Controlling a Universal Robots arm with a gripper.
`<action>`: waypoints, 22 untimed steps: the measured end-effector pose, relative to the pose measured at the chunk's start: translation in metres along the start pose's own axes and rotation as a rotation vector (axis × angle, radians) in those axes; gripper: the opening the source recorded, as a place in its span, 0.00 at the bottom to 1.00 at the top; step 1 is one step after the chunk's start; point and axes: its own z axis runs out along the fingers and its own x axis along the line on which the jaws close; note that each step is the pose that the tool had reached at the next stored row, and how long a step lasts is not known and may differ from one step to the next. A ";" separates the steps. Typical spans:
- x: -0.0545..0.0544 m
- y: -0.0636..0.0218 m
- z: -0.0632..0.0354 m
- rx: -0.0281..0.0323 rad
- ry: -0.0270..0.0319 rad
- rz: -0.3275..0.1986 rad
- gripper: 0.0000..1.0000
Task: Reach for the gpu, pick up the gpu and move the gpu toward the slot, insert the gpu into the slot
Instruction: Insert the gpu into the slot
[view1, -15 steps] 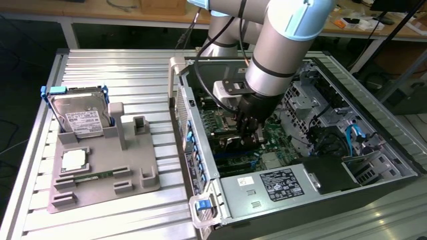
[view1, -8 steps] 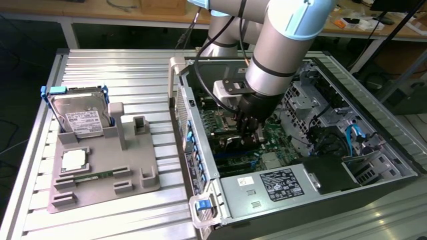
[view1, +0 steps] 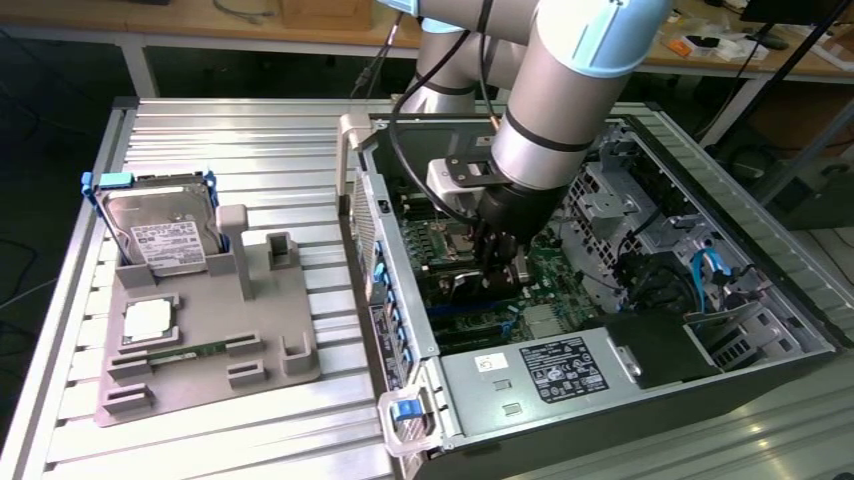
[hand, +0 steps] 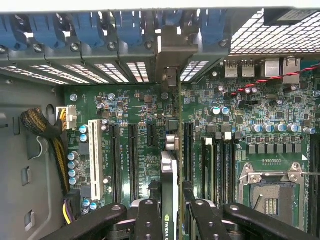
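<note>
A Universal Robots arm reaches down into an open computer case (view1: 747, 300) lying on a ribbed metal desk (view1: 240, 140), its gripper (view1: 501, 262) partly closed on the gpu (hand: 170, 175), which it holds edge-on between its black fingers (hand: 150, 220) just above the green motherboard (hand: 140, 100). The card's silver end bracket (hand: 170, 50) stands against the case's rear wall, among the blue retaining clips (hand: 131, 30). The slot beneath the card is hidden by the card itself. On the desk at the exterior view's left, a grey holder tray (view1: 267, 330) carries a silver hard drive (view1: 160, 235) and a processor (view1: 147, 320)
</note>
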 end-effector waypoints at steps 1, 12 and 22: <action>0.000 0.0000 0.0000 0.0000 0.0001 0.000 0.27; 0.002 0.0000 -0.0003 -0.0001 0.0001 0.000 0.27; 0.002 0.0000 0.0002 -0.0001 0.0002 0.000 0.27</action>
